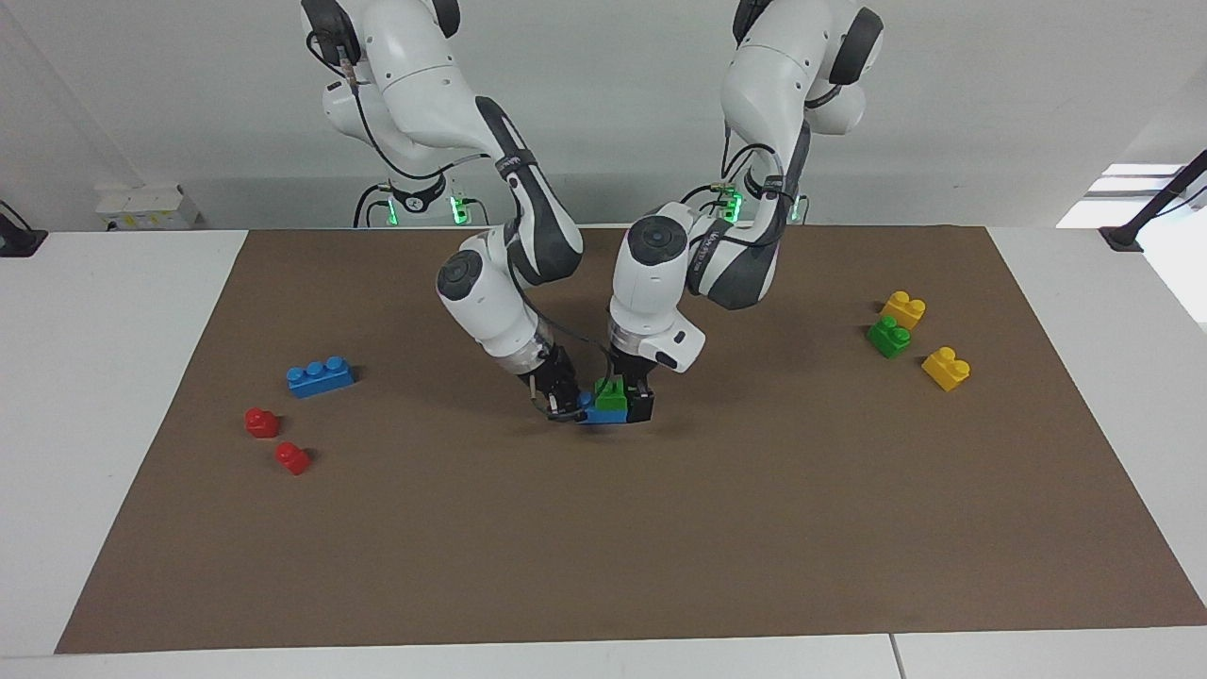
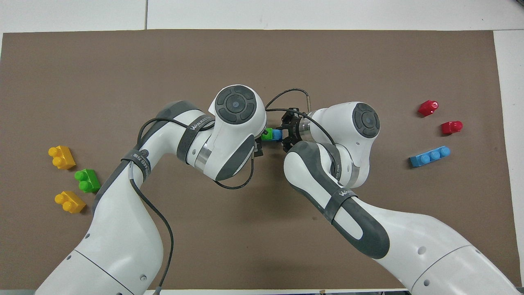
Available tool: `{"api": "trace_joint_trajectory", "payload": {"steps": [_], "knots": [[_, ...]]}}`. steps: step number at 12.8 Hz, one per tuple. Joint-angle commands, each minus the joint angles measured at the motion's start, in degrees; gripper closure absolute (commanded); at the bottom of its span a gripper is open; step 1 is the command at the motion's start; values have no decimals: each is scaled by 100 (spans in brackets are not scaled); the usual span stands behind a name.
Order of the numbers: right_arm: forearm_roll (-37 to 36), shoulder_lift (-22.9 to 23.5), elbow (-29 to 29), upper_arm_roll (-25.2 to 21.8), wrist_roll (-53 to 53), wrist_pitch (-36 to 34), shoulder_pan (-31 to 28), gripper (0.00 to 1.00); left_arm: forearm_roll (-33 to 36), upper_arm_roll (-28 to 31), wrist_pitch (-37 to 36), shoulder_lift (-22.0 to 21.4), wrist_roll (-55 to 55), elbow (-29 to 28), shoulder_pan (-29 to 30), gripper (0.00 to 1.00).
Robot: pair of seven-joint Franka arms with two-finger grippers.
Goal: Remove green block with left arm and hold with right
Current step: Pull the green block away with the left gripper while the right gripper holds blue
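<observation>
At the right arm's end of the counter, on the brown mat, lie two small red pieces. A loose blue three-stud brick sits a little nearer to the robots than they do.

In the middle of the mat both arms bend down and meet at one small stack. The right gripper comes in tilted from the right arm's end. Its fingers are closed on the end of the blue base brick, which in the overhead view shows as a short blue stub between the two wrists. The green block sits on top of that blue base brick, studs up. It is low over the mat, though I cannot tell whether the stack rests on the mat or hangs just clear of it.

The left gripper points almost straight down over the green block. Its fingers are wide open, and one black finger shows at the side toward the left arm's end. In the overhead view the left wrist covers most of the green block, and only a green edge shows beside the blue.

Toward the left arm's end, well apart from the stack, stands a cluster of three loose bricks. A yellow brick is nearest the robots, a second green brick is just beside it, and another yellow brick lies farther from the robots.
</observation>
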Motion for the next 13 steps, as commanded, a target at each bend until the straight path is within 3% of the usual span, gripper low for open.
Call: {"api": "trace_joint_trajectory", "payload": {"steps": [1, 3, 5, 10, 13], "knots": [[195, 47, -2, -1, -43, 301, 87, 100, 115, 101, 160, -62, -177, -151, -115, 0], [465, 56, -2, -1, -16, 310, 79, 100, 115, 101, 160, -71, -203, -160, -132, 3], [573, 56, -11, -1, -34, 371, 70, 100, 124, 109, 126, -71, -204, -151, -159, 25], [573, 65, -11, -1, -69, 415, 0, 100, 133, 101, -94, -132, -169, -108, -194, 67], [573, 82, -11, -10, -165, 433, -62, 100, 124, 83, -173, -342, -134, -142, -168, 99]]}}
